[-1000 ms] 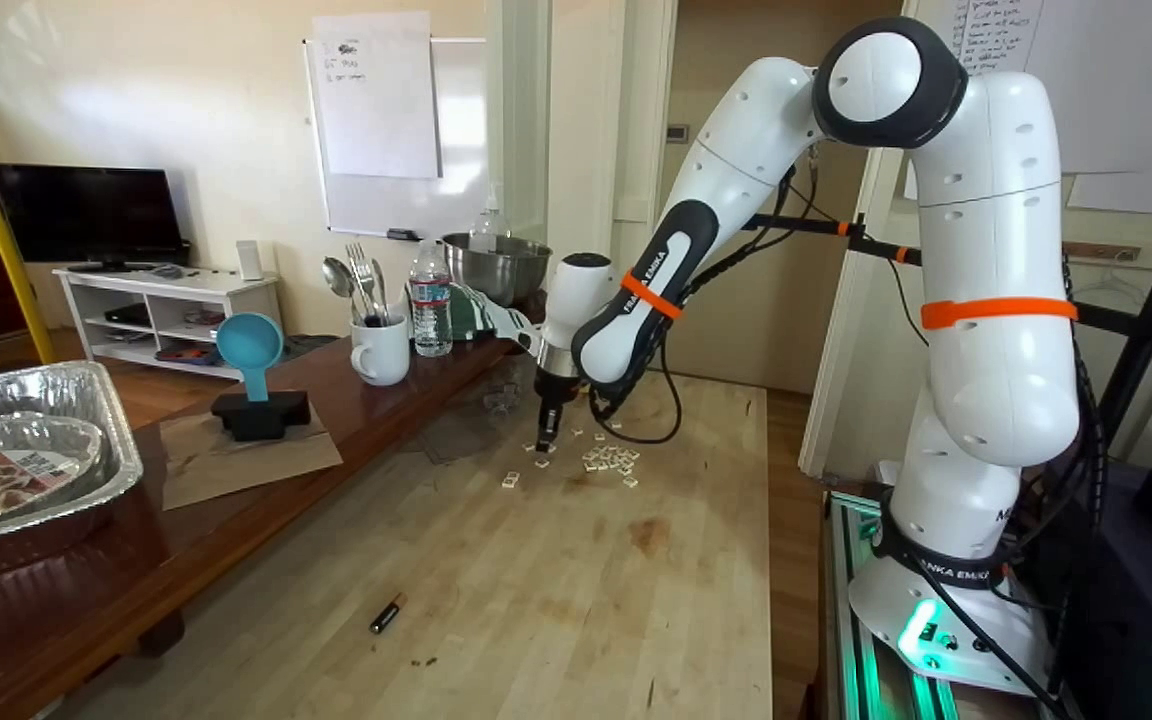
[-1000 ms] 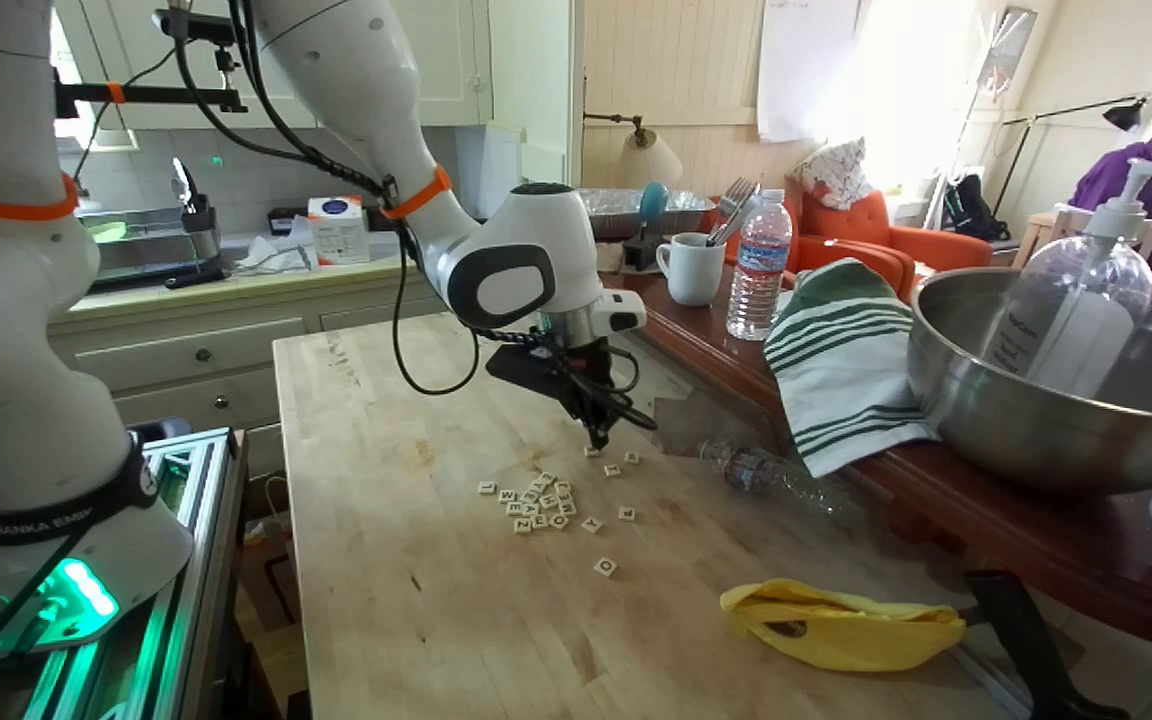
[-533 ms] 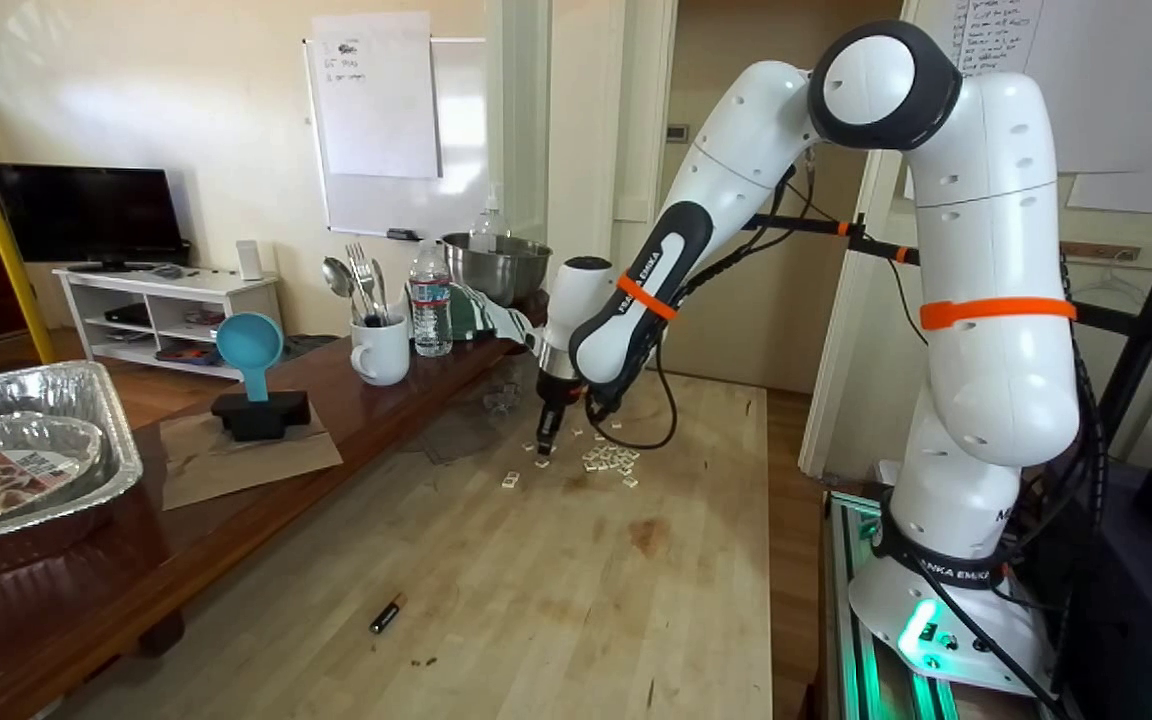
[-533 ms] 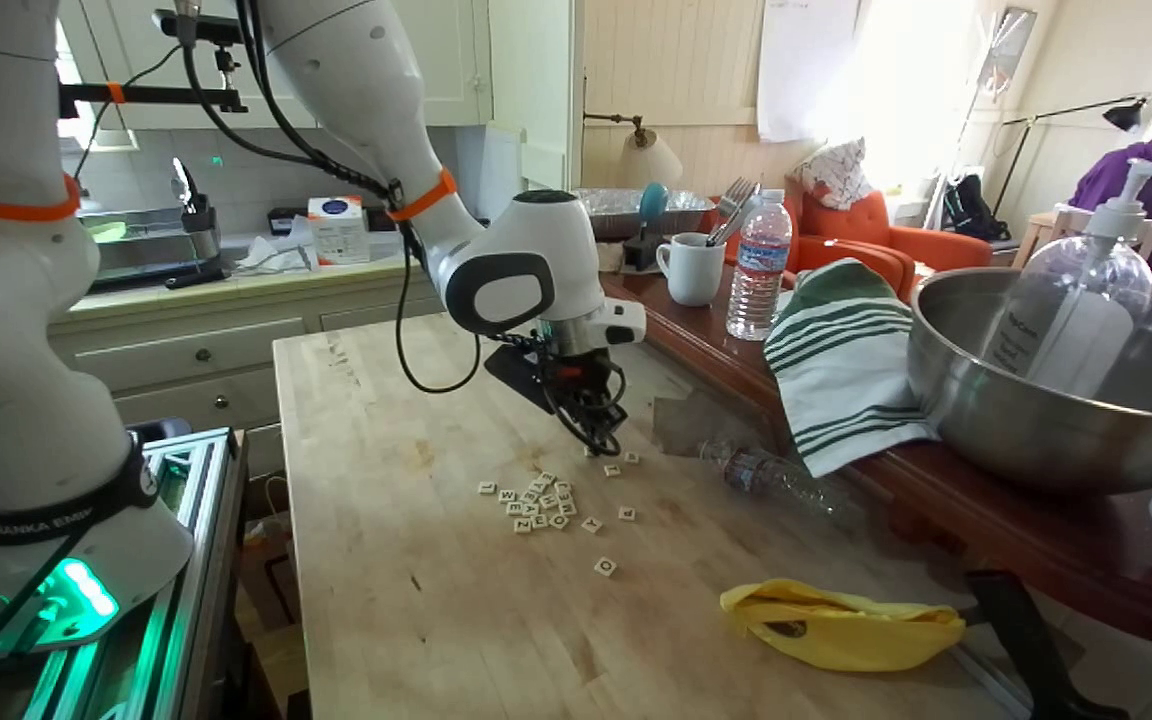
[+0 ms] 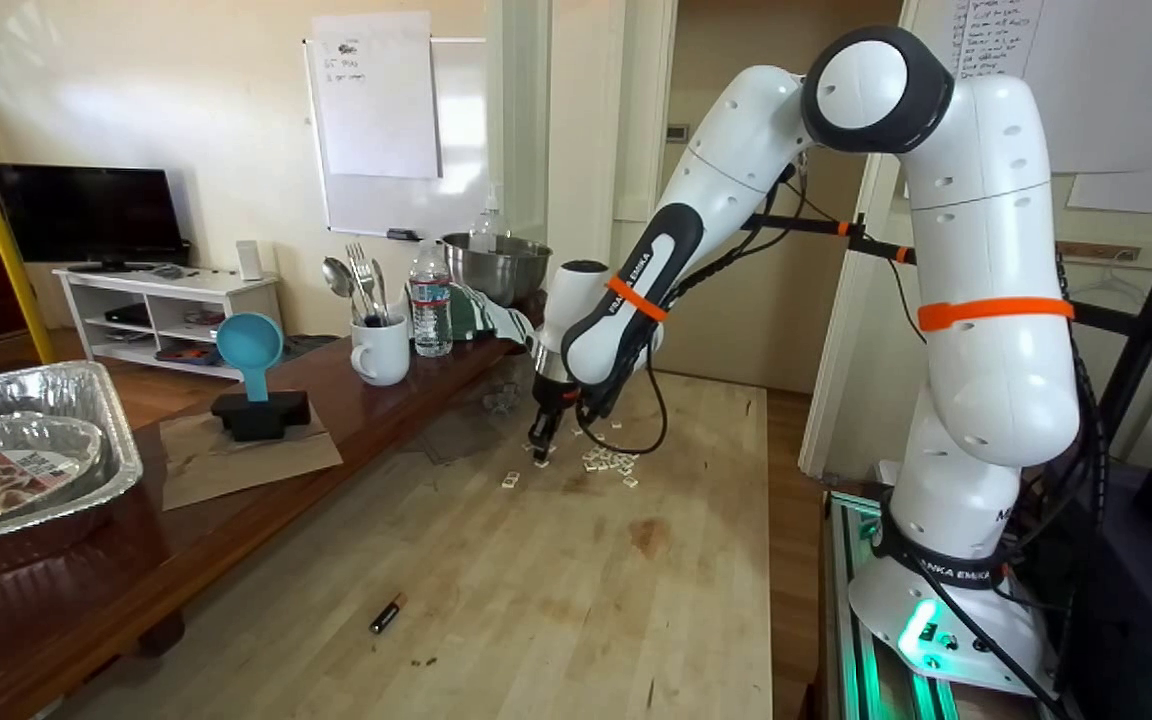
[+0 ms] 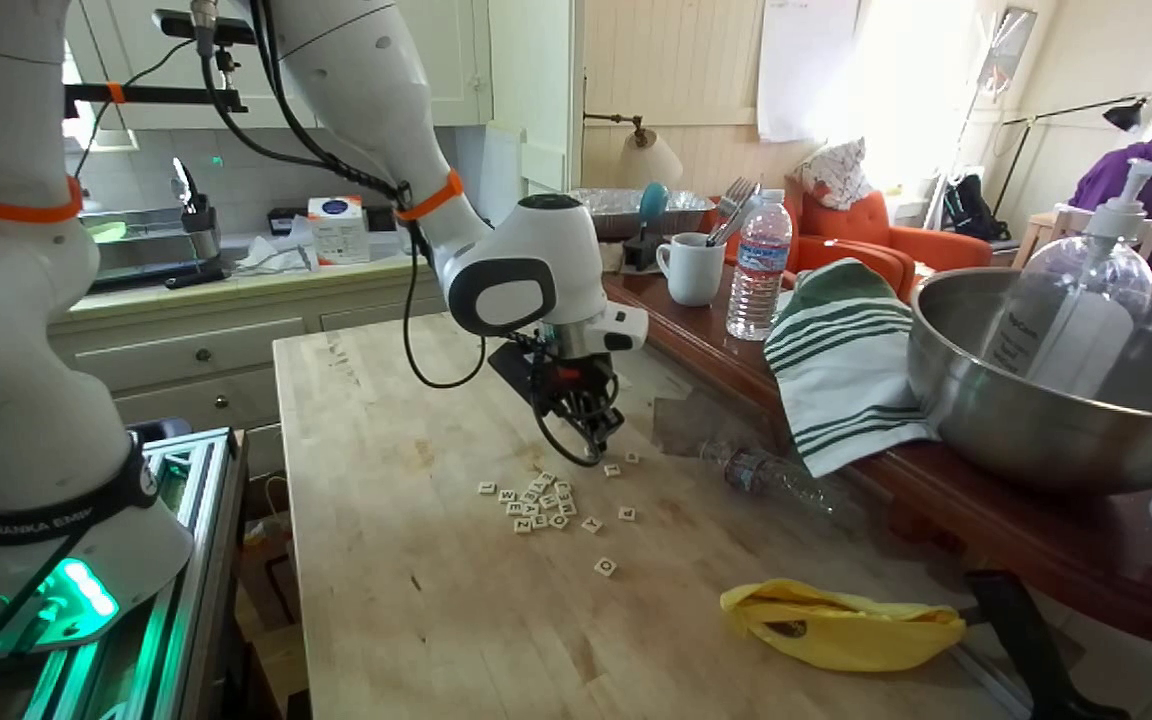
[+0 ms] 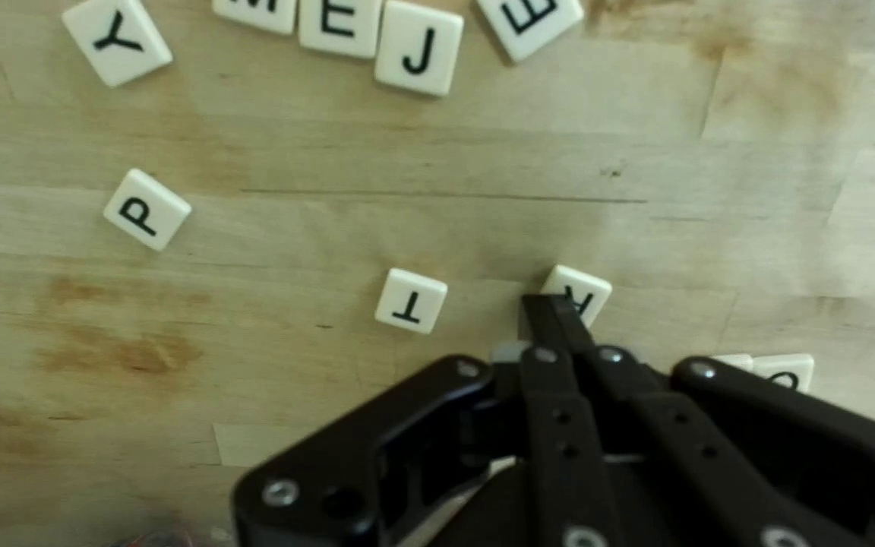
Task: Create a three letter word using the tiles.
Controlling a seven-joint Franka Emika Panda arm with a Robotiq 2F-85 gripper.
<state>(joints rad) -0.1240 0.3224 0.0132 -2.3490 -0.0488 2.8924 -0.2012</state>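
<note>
White letter tiles lie on the wooden table. In the wrist view, a T tile (image 7: pixel 411 301) lies left of my gripper (image 7: pixel 554 298). The gripper's fingertips are together, with nothing seen between them. They cover part of a tile (image 7: pixel 585 285) that looks like an R or an A; I cannot tell whether they touch it. Two tiles side by side (image 7: pixel 787 368) are partly hidden behind the right finger linkage. A P tile (image 7: pixel 147 210), Y tile (image 7: pixel 117 42) and J tile (image 7: pixel 418 47) also show. The gripper is low over the table in both exterior views (image 5: pixel 540 455) (image 6: pixel 596 450).
A loose tile cluster (image 6: pixel 541 502) and an O tile (image 6: pixel 605 567) lie nearby. A clear bottle (image 6: pixel 776 475) lies by the raised brown counter. A yellow pouch (image 6: pixel 841 625) and a battery (image 5: pixel 387 613) are on the table. A bottle (image 6: pixel 760 265) and steel bowl (image 6: pixel 1046 420) stand on the counter.
The arm has lowered slightly and the wrist has turned. The fingertips have moved a little down in both exterior views. The tiles look unmoved.
</note>
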